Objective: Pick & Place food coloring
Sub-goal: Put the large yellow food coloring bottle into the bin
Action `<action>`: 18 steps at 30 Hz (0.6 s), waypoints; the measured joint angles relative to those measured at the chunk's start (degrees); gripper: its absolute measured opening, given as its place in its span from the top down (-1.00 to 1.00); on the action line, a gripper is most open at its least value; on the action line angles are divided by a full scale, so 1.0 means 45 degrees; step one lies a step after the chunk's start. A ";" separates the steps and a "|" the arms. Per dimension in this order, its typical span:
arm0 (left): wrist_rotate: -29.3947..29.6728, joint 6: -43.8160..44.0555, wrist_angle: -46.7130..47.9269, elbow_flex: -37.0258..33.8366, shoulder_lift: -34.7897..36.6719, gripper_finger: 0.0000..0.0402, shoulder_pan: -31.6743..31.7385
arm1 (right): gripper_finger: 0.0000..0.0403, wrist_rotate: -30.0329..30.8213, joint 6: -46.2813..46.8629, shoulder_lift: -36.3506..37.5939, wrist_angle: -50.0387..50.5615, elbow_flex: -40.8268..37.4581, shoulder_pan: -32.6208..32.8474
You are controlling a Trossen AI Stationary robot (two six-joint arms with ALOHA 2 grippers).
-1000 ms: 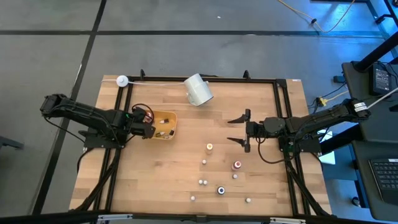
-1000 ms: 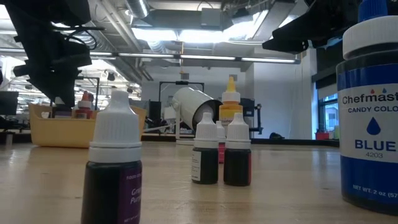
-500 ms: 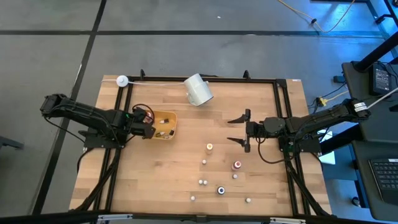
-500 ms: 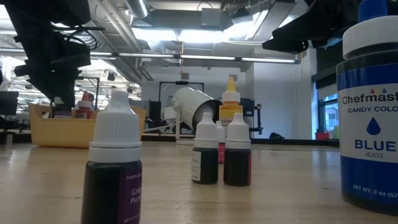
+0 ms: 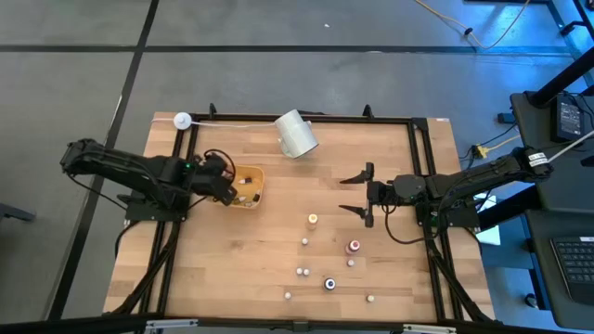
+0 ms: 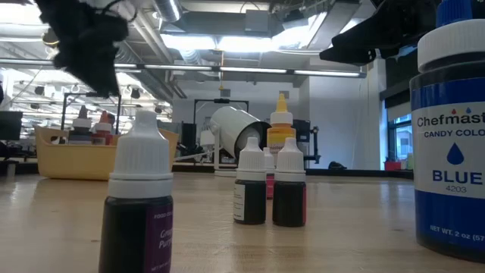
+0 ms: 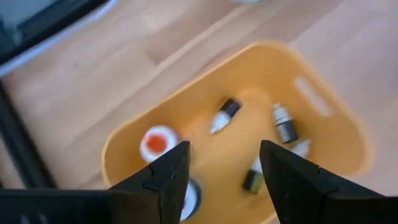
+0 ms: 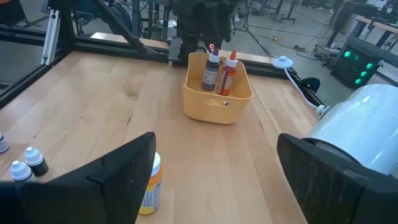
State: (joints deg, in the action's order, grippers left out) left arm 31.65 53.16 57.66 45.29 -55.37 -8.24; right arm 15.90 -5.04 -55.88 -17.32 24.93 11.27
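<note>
1. Overhead, the yellow-orange tray (image 5: 249, 186) sits on the wooden table (image 5: 232, 269), with the left gripper (image 5: 226, 188) over its edge on the left arm's side and small bottles inside it. A white cylindrical lamp stands tilted, just beyond the tray toward the table's far edge. The right gripper (image 5: 356, 195) hangs well apart from the tray, fingers spread wide and empty. Loose food coloring bottles stand scattered on the side of the tray toward the right arm and the near edge: an orange-capped one (image 5: 313, 220), a red-capped one (image 5: 354, 246), a dark blue-capped one (image 5: 329, 283) and several white-capped ones (image 5: 303, 272).

2. From table height, a purple white-capped bottle (image 6: 141, 201) and a big blue candy-colour bottle (image 6: 449, 136) stand close to the lens; two small dark bottles (image 6: 269, 189) stand together, nearer than the tray.

3. Through the left wrist camera, the dark fingers (image 7: 163, 177) are parted with nothing between them, right above the tray (image 7: 323, 112), which holds a red-capped bottle (image 7: 156, 141) and several small lying bottles (image 7: 224, 116).

4. Through the right wrist camera, its fingers (image 8: 118, 171) stand far apart; the tray (image 8: 217, 93) holds upright bottles (image 8: 221, 70), and the orange-capped bottle (image 8: 149, 184) is nearer the lens.
</note>
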 joint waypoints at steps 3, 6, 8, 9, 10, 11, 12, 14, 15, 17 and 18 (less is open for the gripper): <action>-0.0322 -0.1502 -0.1526 0.0123 0.0000 0.05 -0.0250 | -0.67 0.0000 0.0000 0.0000 0.0000 0.0000 0.0000; -0.0783 -0.3086 -0.3494 0.0123 -0.0083 0.04 -0.0727 | -0.67 0.0000 -0.0010 0.0000 -0.0005 0.0000 0.0000; -0.0705 -0.3917 -0.5301 -0.0064 -0.0270 0.04 -0.1177 | -0.67 -0.0002 0.0078 0.0000 -0.0011 0.0000 0.0000; -0.0478 -0.4424 -0.6289 -0.0297 -0.0315 0.04 -0.1439 | -0.67 -0.0001 0.0135 0.0000 -0.0030 0.0000 -0.0004; -0.0248 -0.4910 -0.7472 -0.0579 -0.0397 0.04 -0.1691 | -0.67 -0.0001 0.0249 0.0000 -0.0076 0.0000 0.0000; -0.0193 -0.5386 -0.8729 -0.0850 -0.0509 0.04 -0.1912 | -0.67 0.0000 0.0403 0.0000 -0.0143 0.0000 0.0000; -0.0392 -0.5892 -0.9814 -0.1158 -0.0595 0.05 -0.2071 | -0.67 0.0000 0.0462 0.0000 -0.0298 0.0000 0.0000; -0.1386 -0.6784 -1.1942 -0.1795 -0.0726 0.05 -0.2304 | -0.67 -0.0133 0.0713 -0.0113 -0.0749 0.0004 -0.0004; -0.1890 -0.7244 -1.3101 -0.2133 -0.0822 0.06 -0.2408 | -0.67 -0.0208 0.0738 -0.0229 -0.0986 0.0007 -0.0002; -0.2453 -0.8239 -1.5152 -0.2760 -0.0976 0.06 -0.2629 | -0.67 -0.0214 0.0597 -0.0658 -0.1803 0.0007 -0.0002; -0.2595 -0.8662 -1.5979 -0.3004 -0.1052 0.05 -0.2733 | -0.67 -0.0212 0.0384 -0.0921 -0.2295 0.0006 0.0000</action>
State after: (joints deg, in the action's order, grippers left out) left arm 19.97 14.18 -14.24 31.77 -60.11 -20.54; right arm 14.95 -3.31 -60.02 -27.65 24.95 11.27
